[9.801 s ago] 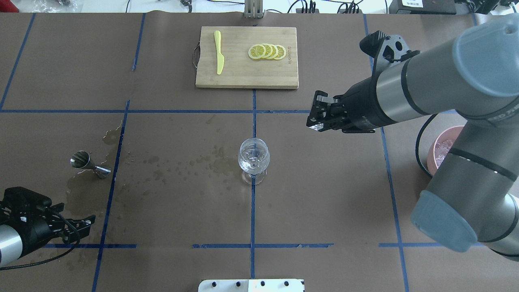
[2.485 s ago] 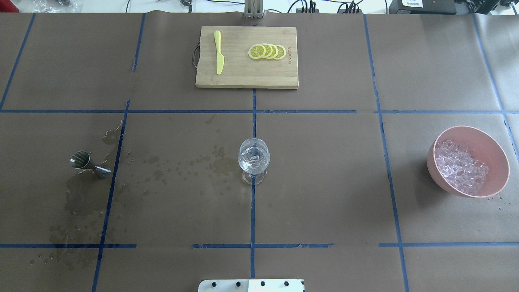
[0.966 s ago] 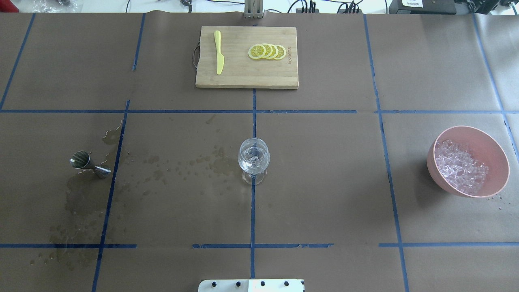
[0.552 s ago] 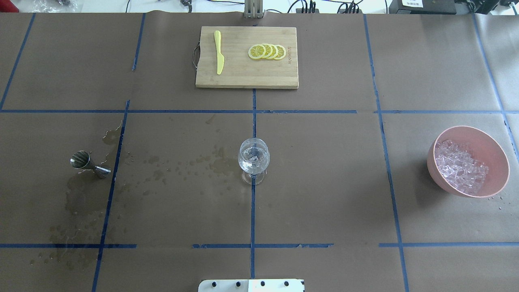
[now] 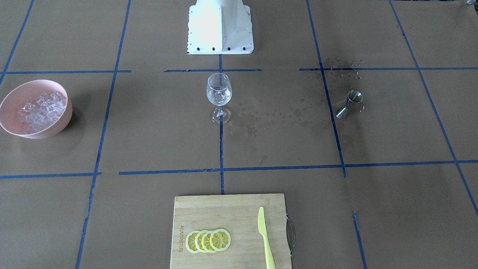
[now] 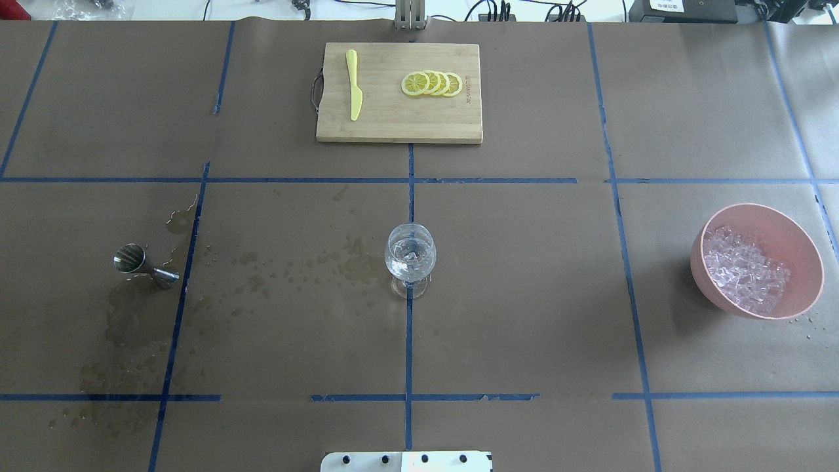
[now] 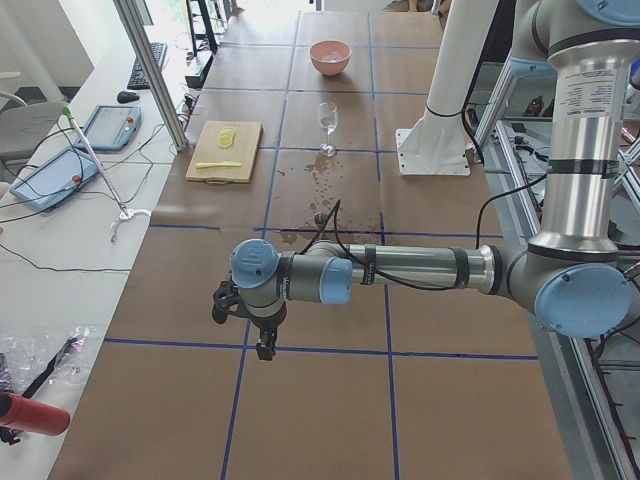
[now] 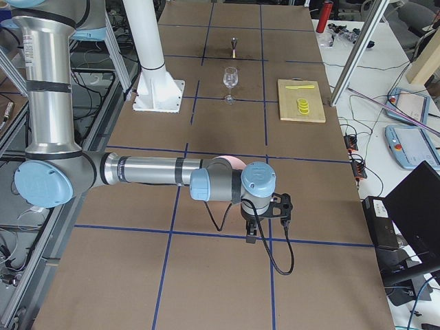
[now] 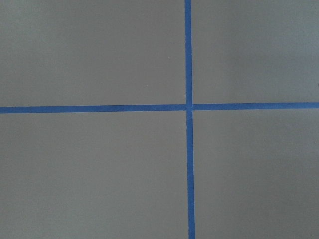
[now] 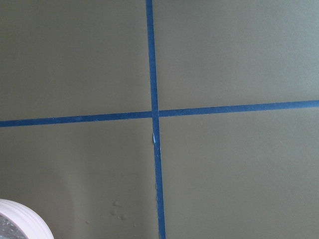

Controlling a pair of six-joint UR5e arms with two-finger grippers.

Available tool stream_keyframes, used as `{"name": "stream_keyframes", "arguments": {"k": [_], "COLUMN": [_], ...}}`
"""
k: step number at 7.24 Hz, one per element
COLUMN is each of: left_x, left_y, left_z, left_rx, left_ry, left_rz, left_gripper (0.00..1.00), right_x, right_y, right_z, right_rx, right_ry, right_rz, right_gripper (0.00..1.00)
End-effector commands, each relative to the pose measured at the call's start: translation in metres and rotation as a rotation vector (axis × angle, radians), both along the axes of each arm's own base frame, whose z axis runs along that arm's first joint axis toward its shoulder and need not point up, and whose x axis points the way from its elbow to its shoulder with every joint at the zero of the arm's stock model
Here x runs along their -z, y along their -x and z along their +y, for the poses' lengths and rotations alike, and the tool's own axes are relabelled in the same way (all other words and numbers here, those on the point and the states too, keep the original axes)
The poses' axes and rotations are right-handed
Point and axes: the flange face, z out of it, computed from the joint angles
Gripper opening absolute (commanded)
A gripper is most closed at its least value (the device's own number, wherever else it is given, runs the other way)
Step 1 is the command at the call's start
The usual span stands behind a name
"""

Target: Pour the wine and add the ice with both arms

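Ice [image 6: 747,270] heaps in the pink bowl [image 6: 783,226] at the right end of the surface [image 6: 524,295]. Just outward hangs the right arm [image 8: 151,170], with the left arm [image 7: 400,270] at the opposite end; I cannot tell how wide their jaws stand. Level with the bowl stand a stemmed glass [image 6: 410,252] holding cubes and an upright jigger [image 6: 141,265]. Farthest, a cutting board [image 6: 393,121] bears lemon slices [image 6: 432,83].

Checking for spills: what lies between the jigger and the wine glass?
Overhead, dark wet spots and one blue tape line on the brown paper; nothing else.
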Motion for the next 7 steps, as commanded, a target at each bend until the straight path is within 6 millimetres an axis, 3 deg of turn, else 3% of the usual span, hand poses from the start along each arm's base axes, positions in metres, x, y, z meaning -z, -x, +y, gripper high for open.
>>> {"name": "stream_keyframes", "arguments": {"k": [1,3,5,7], "left_x": [-0.008,-0.007,0.006,0.007], "left_y": [-0.004,-0.001,0.002,0.019], "left_z": [0.007,0.011,0.011,0.013], "left_rx": [-0.011,-0.006,0.000,0.035], "left_ry": [0.004,0.005,-0.018,-0.019], "left_rz": [-0.006,-0.008,-0.009,-0.008], "left_gripper": [1.00,1.00,1.00,1.00], "right_x": [0.000,0.000,0.001,0.002], "right_y": [0.000,0.000,0.000,0.000], "right_z": [0.000,0.000,0.000,0.000], "right_rx": [0.000,0.000,0.000,0.000], "right_ry": [-0.001,-0.001,-0.002,-0.004], "right_rz": [0.000,0.000,0.000,0.000], "right_gripper": [1.00,1.00,1.00,1.00]}}
